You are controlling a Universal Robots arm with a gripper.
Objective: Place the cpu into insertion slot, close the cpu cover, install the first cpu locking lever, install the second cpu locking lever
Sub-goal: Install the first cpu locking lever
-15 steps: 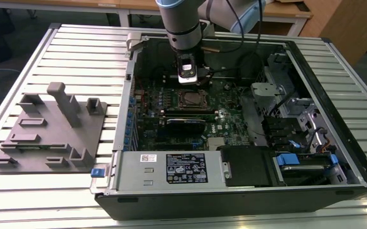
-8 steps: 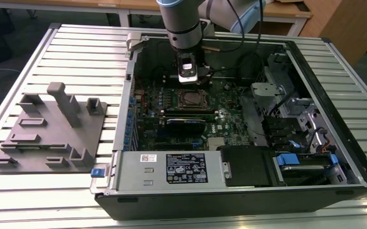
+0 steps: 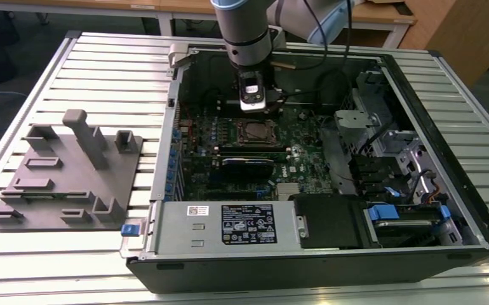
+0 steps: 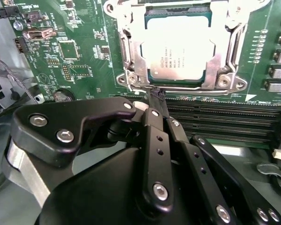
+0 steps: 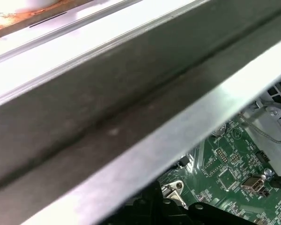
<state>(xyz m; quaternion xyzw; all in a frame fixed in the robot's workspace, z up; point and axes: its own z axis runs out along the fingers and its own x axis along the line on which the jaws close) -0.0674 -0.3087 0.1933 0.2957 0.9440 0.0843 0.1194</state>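
Note:
The cpu (image 4: pixel 178 49) lies flat in the insertion slot (image 3: pixel 257 132) on the green board, its metal top showing through the window of the cpu cover (image 4: pixel 131 51). The silver cover frame is down over the chip. Thin metal locking levers (image 4: pixel 236 44) seem to lie along two sides of the frame. My gripper (image 4: pixel 155 95) hangs over the socket's edge nearest the long black slots, with its black fingers (image 4: pixel 154 136) shut together and their tip touching or just above the rim. In the exterior view the gripper (image 3: pixel 254 105) stands just behind the socket inside the case.
Long black card slots (image 4: pixel 225 122) run beside the socket. The case wall (image 5: pixel 131 117) is close behind the arm. A large grey box with a label (image 3: pixel 219 225) sits at the case front, drive bays (image 3: pixel 397 171) on the exterior view's right, a grey fixture block (image 3: pixel 66 171) on its left.

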